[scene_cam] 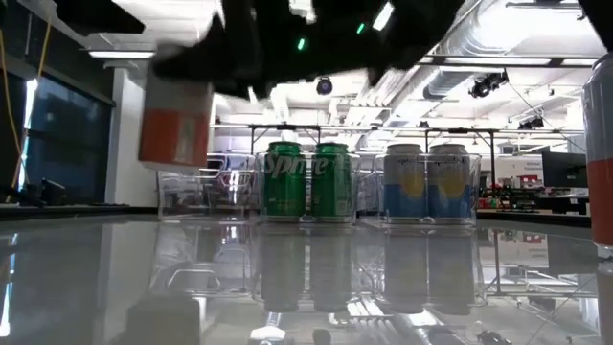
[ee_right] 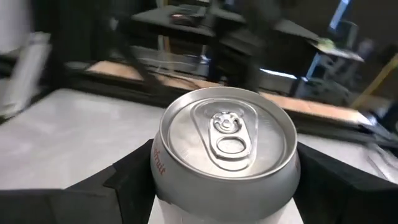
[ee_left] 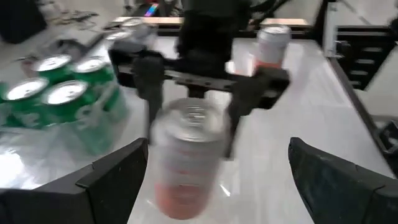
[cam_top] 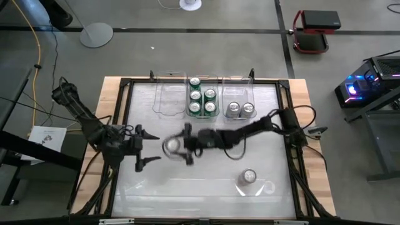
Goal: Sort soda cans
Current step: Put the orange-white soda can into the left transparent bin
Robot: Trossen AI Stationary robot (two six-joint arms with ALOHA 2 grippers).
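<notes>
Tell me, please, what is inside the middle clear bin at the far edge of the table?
The middle clear bin holds five green cans, a row of three and a row of two. The cans leave one spot free.

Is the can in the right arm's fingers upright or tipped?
Upright: the can shows its pull-tab top level between the right gripper's fingers, and stands vertical in the left wrist view.

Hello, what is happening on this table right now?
The robot is sorting soda cans into clear bins. The right gripper is closed on a silver and orange can near the middle of the table. The left gripper waits open beside it. Five green cans are in the middle bin, two silver cans sit in the right bin, and one can stands alone.
</notes>
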